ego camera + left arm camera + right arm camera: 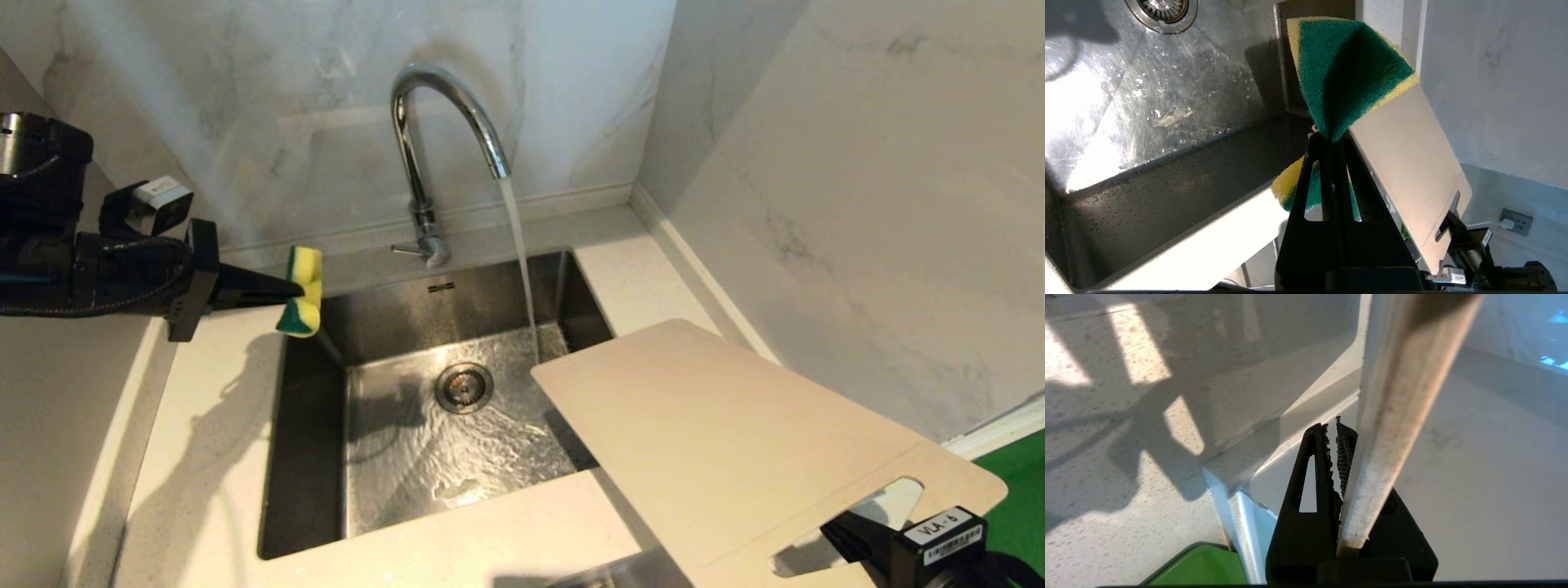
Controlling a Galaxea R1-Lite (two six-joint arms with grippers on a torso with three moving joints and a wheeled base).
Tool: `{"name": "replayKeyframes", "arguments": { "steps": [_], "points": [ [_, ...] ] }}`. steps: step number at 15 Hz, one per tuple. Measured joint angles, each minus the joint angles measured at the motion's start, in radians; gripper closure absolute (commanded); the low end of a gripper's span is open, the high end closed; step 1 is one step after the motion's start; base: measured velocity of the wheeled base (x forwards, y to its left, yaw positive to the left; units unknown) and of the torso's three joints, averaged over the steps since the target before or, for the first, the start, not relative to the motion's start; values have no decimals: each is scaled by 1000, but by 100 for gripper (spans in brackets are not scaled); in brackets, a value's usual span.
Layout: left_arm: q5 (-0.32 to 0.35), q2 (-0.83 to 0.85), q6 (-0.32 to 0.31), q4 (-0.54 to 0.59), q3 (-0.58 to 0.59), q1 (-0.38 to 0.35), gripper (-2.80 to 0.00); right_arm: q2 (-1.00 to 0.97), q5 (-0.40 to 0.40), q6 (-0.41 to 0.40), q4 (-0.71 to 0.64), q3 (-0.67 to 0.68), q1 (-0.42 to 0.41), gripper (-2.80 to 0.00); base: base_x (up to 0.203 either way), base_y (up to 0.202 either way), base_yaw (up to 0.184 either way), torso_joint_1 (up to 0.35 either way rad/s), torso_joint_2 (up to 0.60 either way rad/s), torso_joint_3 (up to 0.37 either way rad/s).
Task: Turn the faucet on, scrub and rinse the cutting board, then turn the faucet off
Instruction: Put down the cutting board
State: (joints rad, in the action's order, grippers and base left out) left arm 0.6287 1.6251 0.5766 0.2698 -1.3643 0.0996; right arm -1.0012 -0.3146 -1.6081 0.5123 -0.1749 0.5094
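1. chrome gooseneck faucet (433, 155) stands behind the stainless steel sink (310, 457), against the marble wall; its thin side lever (406, 248) sticks out toward the robot's left.
2. water stream (519, 253) runs from the spout into the back right part of the basin and spreads over the floor around the round metal drain (464, 387).
3. left claw (299, 288) is clamped shut on a small yellow-and-green sponge (301, 292), pinched at the middle so it folds. it hangs in the air over the sink's back left corner, well above the pale speckled stone tabletop (204, 425).
4. left wrist view: the sponge (1349, 69) fans out green-side toward the camera, with the wet basin wall beneath it.
5. right claw (1340, 435) grips the large flat off-white plastic cutting board (735, 433) near its handle cutout (849, 523), at the lower right of the head view.
6. board is held up off the tabletop, tilted, with its far rounded end over the sink's right edge, close to the stream; cannot tell whether water touches it.
7. right wrist view shows the board's edge (1392, 416) seated between the two fingers.
8. bright green flat object (1020, 506) shows at the far right, behind the board.
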Motion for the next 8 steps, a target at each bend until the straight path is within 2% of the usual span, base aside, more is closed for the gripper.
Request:
{"name": "replayKeyframes", "arguments": {
  "steps": [8],
  "points": [
    [0, 24, 0, -3, -14, 0, 0, -40, -10, 1, 1, -7, -1, 0, 0, 0, 0, 0, 0, 0]
  ]
}}
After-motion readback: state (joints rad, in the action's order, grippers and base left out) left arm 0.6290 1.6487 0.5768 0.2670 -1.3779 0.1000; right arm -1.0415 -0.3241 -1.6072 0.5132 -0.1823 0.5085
